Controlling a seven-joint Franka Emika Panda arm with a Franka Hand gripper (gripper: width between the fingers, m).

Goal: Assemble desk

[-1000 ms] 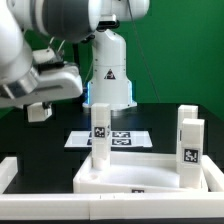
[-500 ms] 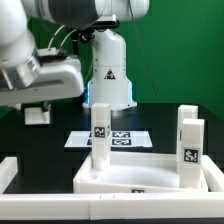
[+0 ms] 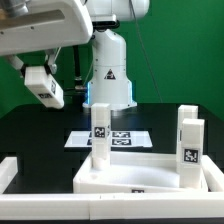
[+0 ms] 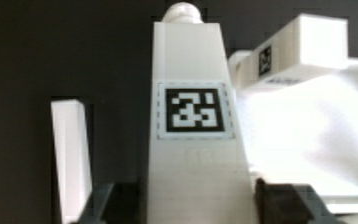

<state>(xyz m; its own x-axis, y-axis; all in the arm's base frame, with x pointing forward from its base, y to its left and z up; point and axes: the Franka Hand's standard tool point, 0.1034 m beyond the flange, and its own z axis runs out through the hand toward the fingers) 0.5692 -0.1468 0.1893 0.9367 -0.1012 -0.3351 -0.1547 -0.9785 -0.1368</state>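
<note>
The hand (image 4: 190,200) grips a white square leg (image 4: 194,110) between its two dark fingers (image 4: 126,203); the leg carries a square tag (image 4: 194,109). In the exterior view the arm (image 3: 45,35) is raised high at the exterior view's left. Below, the desk (image 3: 150,176) lies upside down on the black tabletop (image 3: 40,135), with legs standing up on it. The marker board (image 3: 115,139) lies behind it.
</note>
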